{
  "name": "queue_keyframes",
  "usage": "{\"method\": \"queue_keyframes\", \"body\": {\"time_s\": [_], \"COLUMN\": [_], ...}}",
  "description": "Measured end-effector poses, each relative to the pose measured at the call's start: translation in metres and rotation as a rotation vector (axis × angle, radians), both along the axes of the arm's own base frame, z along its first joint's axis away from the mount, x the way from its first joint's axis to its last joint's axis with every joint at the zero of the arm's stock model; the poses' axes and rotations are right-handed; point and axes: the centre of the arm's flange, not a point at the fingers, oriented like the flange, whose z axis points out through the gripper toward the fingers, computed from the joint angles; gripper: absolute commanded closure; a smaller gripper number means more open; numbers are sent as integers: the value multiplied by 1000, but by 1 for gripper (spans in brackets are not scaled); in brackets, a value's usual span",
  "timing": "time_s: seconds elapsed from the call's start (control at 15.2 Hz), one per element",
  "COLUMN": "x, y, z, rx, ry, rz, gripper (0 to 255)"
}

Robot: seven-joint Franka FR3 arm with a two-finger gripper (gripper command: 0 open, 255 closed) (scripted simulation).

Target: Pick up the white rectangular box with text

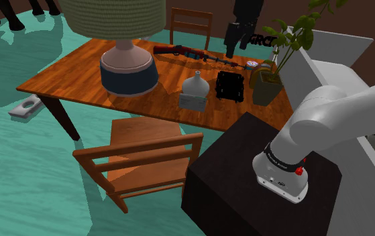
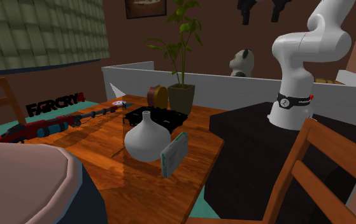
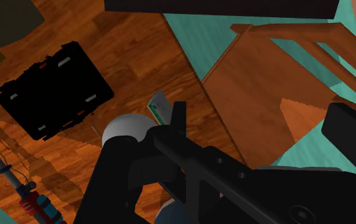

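Approach step, by my reading: nothing is held yet. Nearest is the stand point(image 1: 246, 174), then the chair point(image 1: 145, 151) at the table point(image 1: 78, 80). The box point(image 2: 174, 154) stands on edge close to the table's chair-side edge. It is touching or just beside the vase point(image 2: 146, 139); I cannot tell which. Its white face is turned away from the vase. Beyond them lies the black case point(image 3: 54, 89), by the plant point(image 2: 181, 95) at the table's far corner. The gripper point(image 3: 265, 124) hangs high over the table, spread wide and empty, well apart from the box. The next move calls for coming down over the box, turning so the jaws straddle its thin sides, and clearing the vase before closing.
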Motion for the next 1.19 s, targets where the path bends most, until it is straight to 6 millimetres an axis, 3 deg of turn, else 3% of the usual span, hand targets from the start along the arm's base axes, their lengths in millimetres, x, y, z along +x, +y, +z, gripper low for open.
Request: {"method": "queue_keyframes", "body": {"time_s": [0.26, 1.19], "x": [12, 80], "y": [-6, -73], "z": [-22, -182], "rx": [2, 12], "ry": [3, 13], "rz": [4, 35], "gripper": [0, 0]}}
